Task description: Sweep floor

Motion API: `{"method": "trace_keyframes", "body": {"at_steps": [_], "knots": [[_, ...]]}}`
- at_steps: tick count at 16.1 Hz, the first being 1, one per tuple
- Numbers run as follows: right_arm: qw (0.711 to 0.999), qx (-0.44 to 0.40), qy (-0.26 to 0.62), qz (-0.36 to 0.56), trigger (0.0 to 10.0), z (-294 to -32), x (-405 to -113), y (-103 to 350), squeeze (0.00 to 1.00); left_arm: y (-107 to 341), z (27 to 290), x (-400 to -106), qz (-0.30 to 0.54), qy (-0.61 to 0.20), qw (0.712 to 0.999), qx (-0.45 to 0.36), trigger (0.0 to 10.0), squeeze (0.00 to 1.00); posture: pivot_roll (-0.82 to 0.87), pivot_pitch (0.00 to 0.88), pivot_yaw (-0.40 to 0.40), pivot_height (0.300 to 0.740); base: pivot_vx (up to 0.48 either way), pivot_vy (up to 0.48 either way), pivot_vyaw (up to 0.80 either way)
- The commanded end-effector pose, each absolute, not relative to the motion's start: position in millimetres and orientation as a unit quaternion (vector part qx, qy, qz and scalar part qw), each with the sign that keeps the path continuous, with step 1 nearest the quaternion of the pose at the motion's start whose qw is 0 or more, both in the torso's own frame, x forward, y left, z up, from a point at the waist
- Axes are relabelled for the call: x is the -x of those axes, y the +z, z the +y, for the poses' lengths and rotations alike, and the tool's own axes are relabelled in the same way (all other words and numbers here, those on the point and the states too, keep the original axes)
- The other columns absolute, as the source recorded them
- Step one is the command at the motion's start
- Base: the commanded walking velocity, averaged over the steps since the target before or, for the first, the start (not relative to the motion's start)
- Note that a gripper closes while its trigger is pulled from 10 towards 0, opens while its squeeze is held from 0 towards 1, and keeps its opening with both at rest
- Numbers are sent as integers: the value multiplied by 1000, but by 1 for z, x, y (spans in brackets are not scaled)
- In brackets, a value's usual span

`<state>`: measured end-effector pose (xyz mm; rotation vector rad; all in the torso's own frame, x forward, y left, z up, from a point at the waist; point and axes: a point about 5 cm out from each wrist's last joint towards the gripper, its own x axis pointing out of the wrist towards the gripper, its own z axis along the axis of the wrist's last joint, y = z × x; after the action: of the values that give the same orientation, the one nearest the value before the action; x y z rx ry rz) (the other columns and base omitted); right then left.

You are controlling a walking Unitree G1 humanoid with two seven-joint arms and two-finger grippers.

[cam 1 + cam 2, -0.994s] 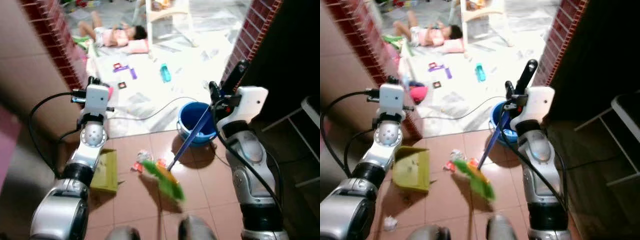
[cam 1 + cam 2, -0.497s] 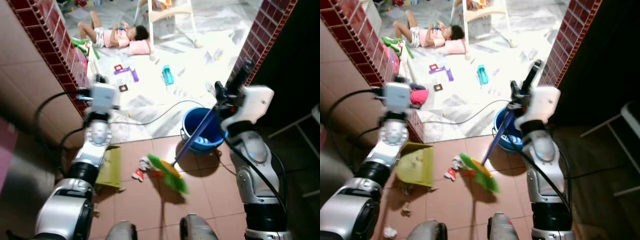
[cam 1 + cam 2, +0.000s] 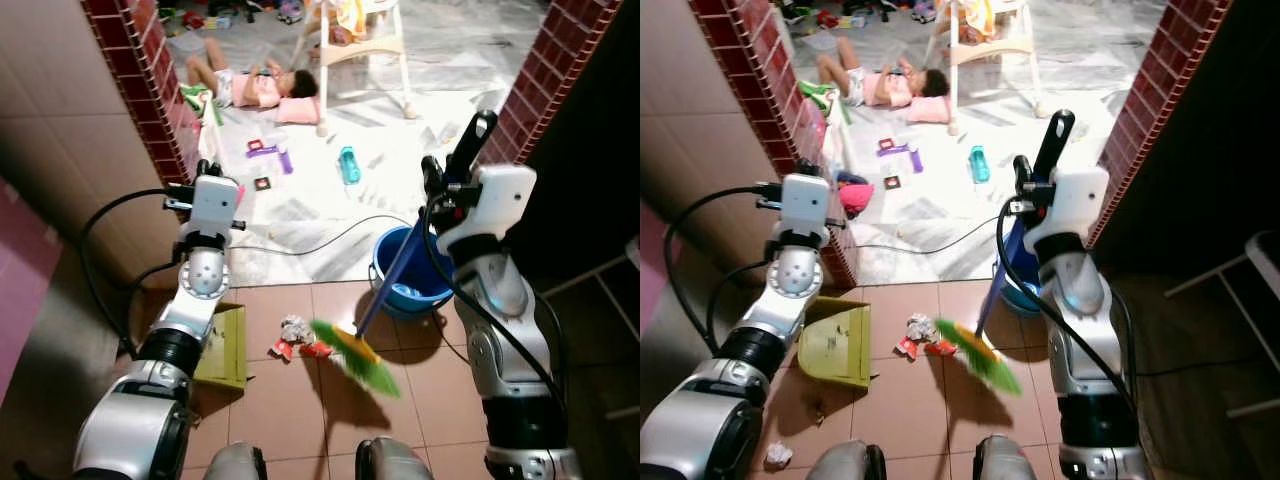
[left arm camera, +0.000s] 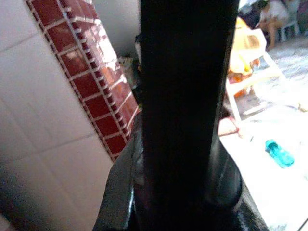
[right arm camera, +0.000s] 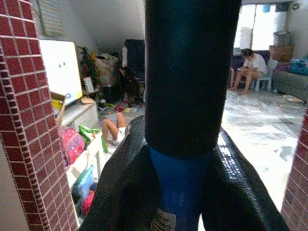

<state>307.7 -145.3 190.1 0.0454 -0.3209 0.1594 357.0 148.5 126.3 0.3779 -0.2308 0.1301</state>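
A broom with a blue handle (image 3: 395, 270) and green bristles (image 3: 358, 360) leans over the tiled floor. My right gripper (image 3: 438, 190) is shut high on that handle (image 5: 179, 192), whose black end sticks up above it. The bristles rest just right of a small heap of crumpled paper and red wrappers (image 3: 294, 337). A yellow-green dustpan (image 3: 225, 345) lies on the floor left of the litter, under my left arm. My left gripper (image 3: 205, 170) is shut on the dustpan's black pole (image 4: 185, 96).
A blue bucket (image 3: 430, 285) stands behind the broom, with a cable (image 3: 310, 240) running past it. Brick pillars (image 3: 160, 90) frame a doorway. Beyond lie a person on the floor (image 3: 255, 88), a white high chair (image 3: 360, 40) and toys. Another paper scrap (image 3: 778, 455) lies near my feet.
The camera has tilted up and shifted, showing more of the far room. The broom head has drawn a little away from the litter. Both grippers keep their hold.
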Motion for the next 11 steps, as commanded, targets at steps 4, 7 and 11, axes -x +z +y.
{"method": "trace_keyframes", "body": {"at_steps": [4,7,11], "knots": [[970,3,79,-231,10000,-130,-315,215,0,131,137,-361,-122,59,971,-196,10000,0,-141,98,25,740,0,0,0],[971,-3,93,-219,10000,-108,-324,201,0,122,125,-359,-110,71,981,-144,10000,0,-139,96,21,740,0,0,0],[973,-21,114,-198,10000,-82,-333,189,0,109,104,-356,-67,73,987,-123,10000,0,-159,100,13,740,0,0,0]]}}
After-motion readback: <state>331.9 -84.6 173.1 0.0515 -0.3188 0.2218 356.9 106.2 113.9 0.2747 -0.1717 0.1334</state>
